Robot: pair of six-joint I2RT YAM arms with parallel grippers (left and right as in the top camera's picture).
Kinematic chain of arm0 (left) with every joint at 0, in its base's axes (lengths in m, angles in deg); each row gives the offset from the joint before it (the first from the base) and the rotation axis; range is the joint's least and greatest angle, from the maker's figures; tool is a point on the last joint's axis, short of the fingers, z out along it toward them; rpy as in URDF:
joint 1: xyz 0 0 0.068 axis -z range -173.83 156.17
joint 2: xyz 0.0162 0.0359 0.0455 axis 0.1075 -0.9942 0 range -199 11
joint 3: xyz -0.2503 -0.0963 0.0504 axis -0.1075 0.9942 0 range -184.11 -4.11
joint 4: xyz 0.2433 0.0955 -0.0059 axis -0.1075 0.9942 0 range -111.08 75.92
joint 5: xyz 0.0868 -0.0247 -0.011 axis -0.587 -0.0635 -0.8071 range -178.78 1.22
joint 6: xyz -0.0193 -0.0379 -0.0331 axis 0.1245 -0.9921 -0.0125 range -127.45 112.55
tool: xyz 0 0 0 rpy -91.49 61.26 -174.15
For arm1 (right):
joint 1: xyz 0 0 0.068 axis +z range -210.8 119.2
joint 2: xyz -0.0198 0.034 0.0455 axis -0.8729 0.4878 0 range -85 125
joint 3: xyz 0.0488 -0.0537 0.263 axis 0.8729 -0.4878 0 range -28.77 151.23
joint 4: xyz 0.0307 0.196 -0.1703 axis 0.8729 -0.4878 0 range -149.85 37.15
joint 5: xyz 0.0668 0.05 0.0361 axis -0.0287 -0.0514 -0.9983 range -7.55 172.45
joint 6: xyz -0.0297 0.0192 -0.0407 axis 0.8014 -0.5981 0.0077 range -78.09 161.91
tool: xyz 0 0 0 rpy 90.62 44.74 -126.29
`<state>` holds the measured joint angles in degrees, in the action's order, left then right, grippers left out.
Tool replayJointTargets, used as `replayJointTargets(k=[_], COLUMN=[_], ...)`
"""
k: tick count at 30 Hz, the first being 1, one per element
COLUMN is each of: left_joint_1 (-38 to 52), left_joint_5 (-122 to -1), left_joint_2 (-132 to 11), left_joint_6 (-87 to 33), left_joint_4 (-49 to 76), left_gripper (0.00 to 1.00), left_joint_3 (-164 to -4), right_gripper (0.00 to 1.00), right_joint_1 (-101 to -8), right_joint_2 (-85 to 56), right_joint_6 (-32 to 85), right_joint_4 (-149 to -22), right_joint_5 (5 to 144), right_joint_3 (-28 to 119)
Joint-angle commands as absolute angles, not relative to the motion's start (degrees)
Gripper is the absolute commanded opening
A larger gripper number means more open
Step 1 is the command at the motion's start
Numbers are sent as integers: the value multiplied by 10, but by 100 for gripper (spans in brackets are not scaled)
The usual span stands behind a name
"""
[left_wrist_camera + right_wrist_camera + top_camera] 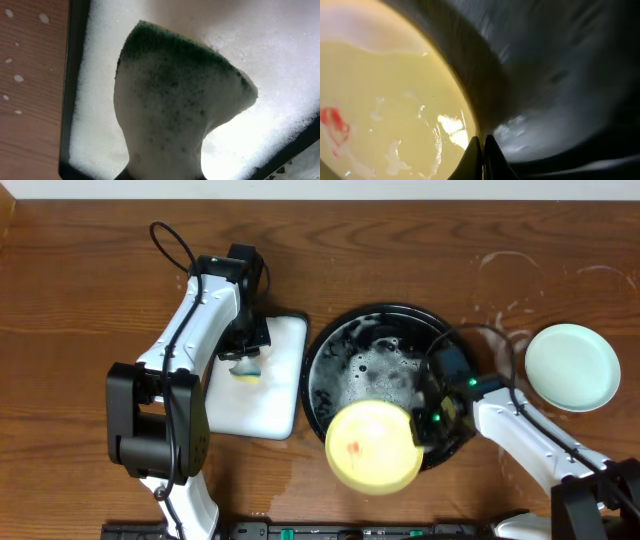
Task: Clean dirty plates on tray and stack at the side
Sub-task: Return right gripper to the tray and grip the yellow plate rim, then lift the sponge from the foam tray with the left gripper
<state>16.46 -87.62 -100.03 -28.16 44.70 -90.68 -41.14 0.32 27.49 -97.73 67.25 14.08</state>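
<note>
A pale yellow plate (373, 447) with a small red stain (332, 122) hangs over the front rim of the black tray (330, 345). My right gripper (425, 425) is shut on its right edge; in the right wrist view the plate (385, 115) rim runs down between the closed fingers (474, 155), with the dark wet tray (560, 75) behind. A mint-green plate (572, 367) lies on the table at the far right. My left gripper (245, 358) is shut on a green sponge (175, 95), foamy and pinched narrow at its base, above the white dish (270, 395).
White foam (380, 365) lies in the middle of the tray. The white dish (280, 60) is covered in suds, its dark edge (70, 90) beside the wooden table (30, 100). Water marks (505, 275) dot the wood at the back right.
</note>
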Motion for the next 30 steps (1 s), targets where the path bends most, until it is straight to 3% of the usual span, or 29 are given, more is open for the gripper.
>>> replayJointTargets(k=[1, 9, 20, 22, 26, 27, 29, 30], left_joint_1=[164, 164, 164, 164, 164, 164, 164, 164], left_joint_5=[-879, -878, -878, -879, -879, -879, -879, -879], left_joint_2=[-1004, -977, -934, -934, -934, -934, -934, -934], left_joint_6=[-263, -251, -250, -250, -250, -250, -250, -251], left_joint_4=[458, 478, 472, 472, 470, 468, 463, 460], left_gripper=[8, 8, 8, 8, 8, 8, 8, 8], left_joint_3=[-908, -920, -918, -917, -917, -917, -917, -915], right_gripper=[1, 1, 1, 13, 18, 18, 3, 1], right_joint_1=[-438, -459, -451, -451, -451, -451, -452, -453], right_joint_2=[0, 11, 131, 137, 139, 139, 145, 148], right_joint_6=[253, 256, 257, 257, 278, 278, 278, 278], right_joint_4=[-968, -903, -894, -892, -879, -879, -875, -870], right_joint_5=[784, 837, 837, 837, 837, 837, 837, 837], right_joint_3=[211, 247, 237, 237, 237, 237, 236, 236])
